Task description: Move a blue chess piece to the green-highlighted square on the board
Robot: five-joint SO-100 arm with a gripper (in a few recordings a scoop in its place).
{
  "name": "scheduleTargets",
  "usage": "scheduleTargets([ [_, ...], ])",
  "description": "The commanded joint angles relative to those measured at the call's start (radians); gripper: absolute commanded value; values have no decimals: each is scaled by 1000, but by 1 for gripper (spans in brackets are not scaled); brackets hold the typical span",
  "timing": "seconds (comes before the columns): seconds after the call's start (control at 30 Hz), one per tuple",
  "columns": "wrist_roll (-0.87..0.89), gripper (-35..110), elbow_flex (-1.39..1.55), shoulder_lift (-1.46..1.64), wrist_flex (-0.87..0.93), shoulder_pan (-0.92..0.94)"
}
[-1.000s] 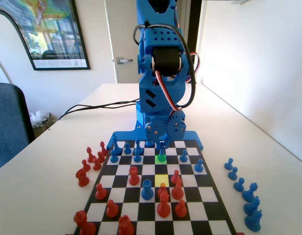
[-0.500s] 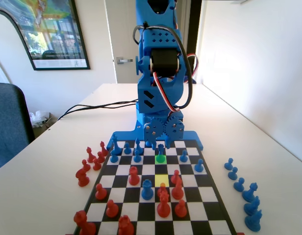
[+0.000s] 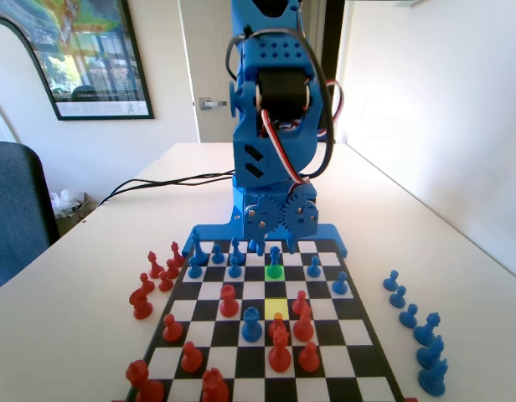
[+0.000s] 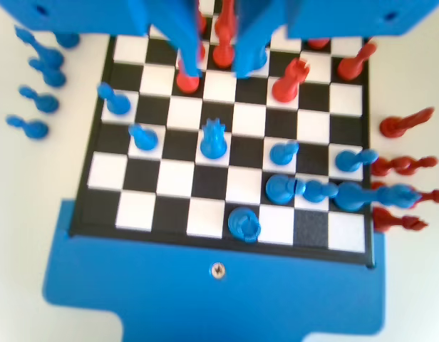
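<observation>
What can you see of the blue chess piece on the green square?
The blue chess piece looks like plain blue plastic, slim, with a round base and narrow body; in the wrist view its top is notched like a crown. It stands upright on the green square, near the arm's end of the board. The open pincer hangs above it, not touching.

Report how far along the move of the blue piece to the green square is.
Looks done: the blue chess piece stands upright on the green-highlighted square. In hand: nothing; in the wrist view the gripper hangs above the board with its jaws apart and empty, and the piece stands free below them. Left: probably just pulling the arm back clear of the nearby pieces.
</observation>
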Motion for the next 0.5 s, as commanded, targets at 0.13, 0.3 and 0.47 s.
scheduleTargets([
  [0.13, 5, 1, -89, 295, 109, -15],
  [0.3, -12, 1, -130, 509, 281, -40],
  [0.47, -46, 1, -163, 687, 416, -55],
])
